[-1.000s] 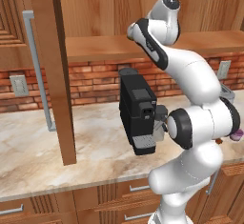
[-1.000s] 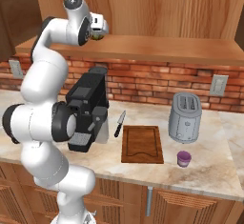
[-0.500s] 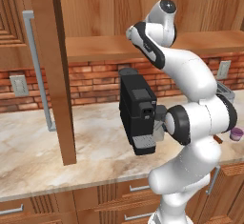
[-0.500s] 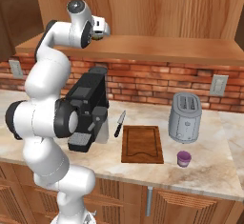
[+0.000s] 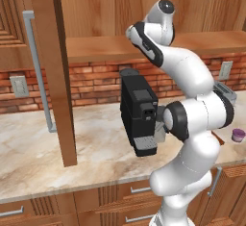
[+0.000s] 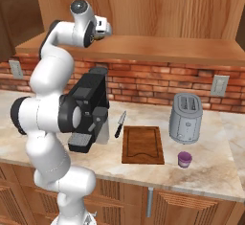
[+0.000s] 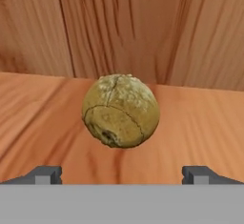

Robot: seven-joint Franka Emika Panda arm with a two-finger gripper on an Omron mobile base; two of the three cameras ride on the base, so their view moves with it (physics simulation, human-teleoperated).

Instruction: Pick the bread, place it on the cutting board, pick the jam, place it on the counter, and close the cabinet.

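in the hand view the gripper has its two dark fingertips spread wide apart at 7 and 5 o'clock, holding nothing. just beyond them, at the centre, the bread sits on the wooden shelf floor of the cabinet, free of both tips, with the cabinet's wooden back wall rising behind it toward 12 o'clock.

in the right base view, nearest the camera along the counter, the jam stands at about 4 o'clock, apart from the other things. just past it and toward 9 to 10 o'clock from the jar lies the cutting board, flat and bare. a knife lies beside the board's far left corner, and a silver toaster stands behind the jam at 3 o'clock. a black coffee machine stands left of the knife, partly behind the arm. farther back runs a red brick wall.

in the left base view the open cabinet door stands edge-on at 9 o'clock, its long silver handle to its left.
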